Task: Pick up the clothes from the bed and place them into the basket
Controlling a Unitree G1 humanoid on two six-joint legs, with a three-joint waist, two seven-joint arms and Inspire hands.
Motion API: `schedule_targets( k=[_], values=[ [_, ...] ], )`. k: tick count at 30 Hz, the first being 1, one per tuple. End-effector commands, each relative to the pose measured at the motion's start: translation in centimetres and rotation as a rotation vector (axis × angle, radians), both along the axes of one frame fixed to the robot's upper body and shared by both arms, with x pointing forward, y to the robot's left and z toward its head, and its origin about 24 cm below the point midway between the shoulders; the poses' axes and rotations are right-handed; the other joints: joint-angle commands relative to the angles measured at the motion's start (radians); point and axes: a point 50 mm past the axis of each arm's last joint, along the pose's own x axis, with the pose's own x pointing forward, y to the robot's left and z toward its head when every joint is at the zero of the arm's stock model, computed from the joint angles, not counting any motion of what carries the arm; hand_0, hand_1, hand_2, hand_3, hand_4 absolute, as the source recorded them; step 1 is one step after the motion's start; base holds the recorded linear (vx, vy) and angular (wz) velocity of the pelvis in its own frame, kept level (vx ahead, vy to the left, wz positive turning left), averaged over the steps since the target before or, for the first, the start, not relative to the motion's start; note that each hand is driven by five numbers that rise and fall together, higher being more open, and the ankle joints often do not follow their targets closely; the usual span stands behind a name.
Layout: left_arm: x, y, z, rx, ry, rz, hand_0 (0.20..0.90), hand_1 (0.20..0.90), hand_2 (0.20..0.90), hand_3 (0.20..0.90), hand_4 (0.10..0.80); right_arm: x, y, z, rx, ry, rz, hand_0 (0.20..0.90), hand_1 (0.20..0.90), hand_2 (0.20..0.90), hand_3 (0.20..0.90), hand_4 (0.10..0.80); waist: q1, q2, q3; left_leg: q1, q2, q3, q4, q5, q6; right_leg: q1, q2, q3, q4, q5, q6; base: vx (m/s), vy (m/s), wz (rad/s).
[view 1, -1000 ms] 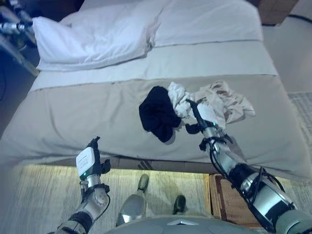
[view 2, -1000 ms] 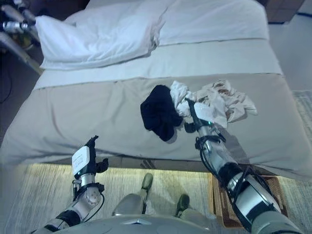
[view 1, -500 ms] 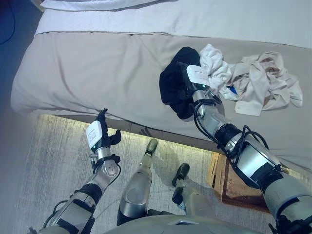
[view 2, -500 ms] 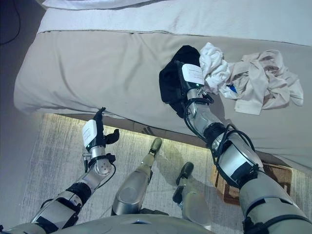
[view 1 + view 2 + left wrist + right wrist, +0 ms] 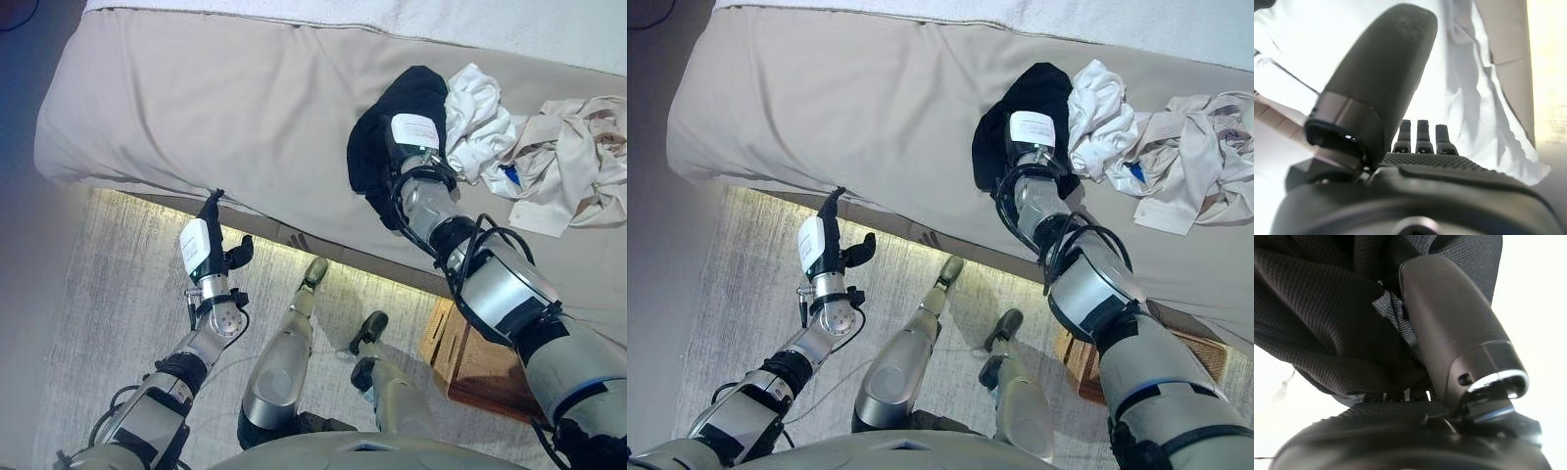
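A black garment lies crumpled near the front edge of the beige bed. My right hand rests on it. In the right wrist view my thumb presses into the bunched black cloth, which folds over my fingers. A white garment and a cream shirt lie just right of it on the bed. A brown wicker basket stands on the floor by the bed, under my right arm. My left hand is open and empty above the floor in front of the bed, and it also shows in the left wrist view.
A pale woven rug covers the floor in front of the bed. A lit strip runs under the bed's front edge. White sheets lie at the far side of the bed.
The camera has tipped down and moved closer to the bed. My right hand has moved left from the white clothes onto the black garment. My left hand stays raised.
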Motion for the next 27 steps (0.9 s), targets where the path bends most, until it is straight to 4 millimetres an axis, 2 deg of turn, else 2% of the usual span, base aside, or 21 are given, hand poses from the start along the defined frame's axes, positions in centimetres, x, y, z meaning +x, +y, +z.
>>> schedule_targets(
  k=[1,6,12,15,23,24,25,27],
  values=[
    [1.1,0.0,3.9,-0.017,-0.232,-0.042,0.9,0.9,0.9,0.9,0.8,0.7,-1.2,4.3,-0.162,-0.027,-0.118,0.9,0.9,0.9,0.9,0.8,0.019,0.015,0.042,-0.012,-0.065,0.057,0.036,-0.063,0.096,-0.117,-0.073,0.04,0.149,0.047,-0.007,-0.028,0.066,0.03],
    [0.8,-0.7,4.4,-0.033,-0.267,-0.085,0.9,0.9,0.9,0.9,0.8,0.6,-3.1,5.8,-0.188,-0.029,-0.22,0.9,0.9,0.9,0.9,0.8,0.033,0.035,0.042,-0.075,-0.072,0.065,0.062,-0.053,0.101,-0.178,-0.073,0.029,0.199,0.036,-0.009,-0.021,0.046,0.03],
    [0.6,-1.3,4.6,-0.07,-0.285,-0.109,0.9,0.9,0.9,0.9,0.8,0.4,-5.1,7.5,-0.136,-0.011,-0.311,0.9,0.9,0.9,0.9,0.8,0.048,0.065,0.042,-0.168,-0.088,0.062,0.136,-0.055,0.104,-0.267,-0.076,0.028,0.287,0.014,-0.019,-0.026,0.043,0.02],
    [0.5,-1.1,4.6,-0.082,-0.293,-0.102,0.9,0.9,0.9,0.9,0.8,0.2,-6.5,7.8,-0.111,0.044,-0.35,0.9,0.9,0.9,0.9,0.8,0.053,0.081,0.042,-0.212,-0.092,0.065,0.172,-0.054,0.105,-0.311,-0.078,0.029,0.344,-0.004,-0.025,-0.02,0.015,0.06],
    [0.4,-0.5,5.3,-0.092,-0.315,-0.111,0.9,0.9,0.9,0.9,0.8,-0.1,-8.1,7.8,-0.085,0.192,-0.391,0.9,0.9,0.9,0.9,0.8,0.052,0.094,0.042,-0.264,-0.089,0.067,0.203,-0.053,0.107,-0.374,-0.069,0.04,0.388,-0.018,-0.034,-0.008,-0.011,0.02],
    [0.4,-0.3,5.3,-0.092,-0.313,-0.108,0.9,0.9,0.9,0.9,0.8,0.0,-8.0,7.8,-0.08,0.19,-0.371,0.418,0.418,0.418,0.337,0.237,0.05,0.093,0.042,-0.268,-0.088,0.067,0.204,-0.053,0.106,-0.378,-0.065,0.042,0.39,-0.019,-0.036,-0.022,-0.013,-0.05],
    [0.3,-0.1,5.3,-0.095,-0.31,-0.102,0.9,0.9,0.9,0.9,0.8,0.1,-7.8,7.8,-0.074,0.189,-0.349,0.3,0.3,0.3,0.2,0.1,0.047,0.092,0.042,-0.271,-0.086,0.068,0.207,-0.054,0.105,-0.382,-0.06,0.047,0.394,-0.022,-0.039,-0.028,-0.014,-0.04],
    [0.3,0.1,5.3,-0.096,-0.312,-0.096,0.9,0.9,0.9,0.9,0.8,0.2,-7.6,8.0,-0.064,0.152,-0.323,0.3,0.3,0.3,0.2,0.1,0.044,0.087,0.042,-0.274,-0.081,0.068,0.21,-0.055,0.104,-0.386,-0.053,0.054,0.397,-0.025,-0.042,-0.023,-0.022,-0.04]
  ],
)
